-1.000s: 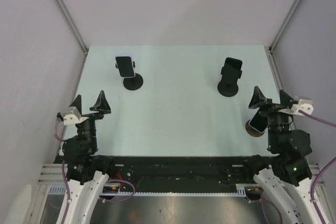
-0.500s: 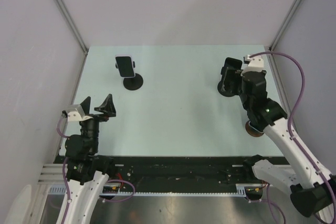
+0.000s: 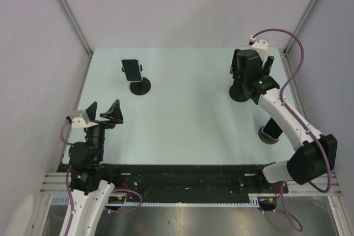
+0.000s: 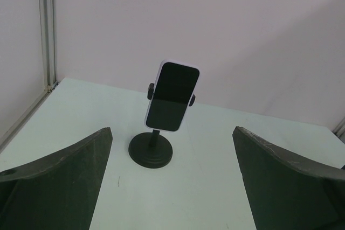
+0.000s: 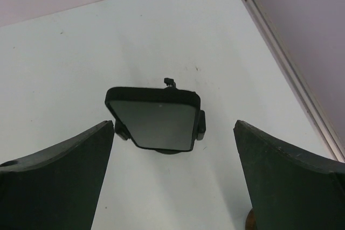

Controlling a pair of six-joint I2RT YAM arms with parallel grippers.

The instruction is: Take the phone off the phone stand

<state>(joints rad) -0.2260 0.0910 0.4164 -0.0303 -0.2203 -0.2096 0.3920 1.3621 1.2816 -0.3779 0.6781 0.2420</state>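
A black phone sits clamped, screen up, on a black phone stand at the far right of the table. My right gripper hovers above it, open, with the phone between and beyond the two fingers, which do not touch it. A second phone in a pale case stands on another black stand at the far left. My left gripper is open near the front left, far short of that stand and pointing at it.
A third phone rests on a round brown base at the near right, below the right arm. A metal frame rail runs along the table's right edge, and plain walls close in three sides.
The right arm has swung from the near right, over the brown base, out to the far right stand. The left gripper turned slightly right, then held still.
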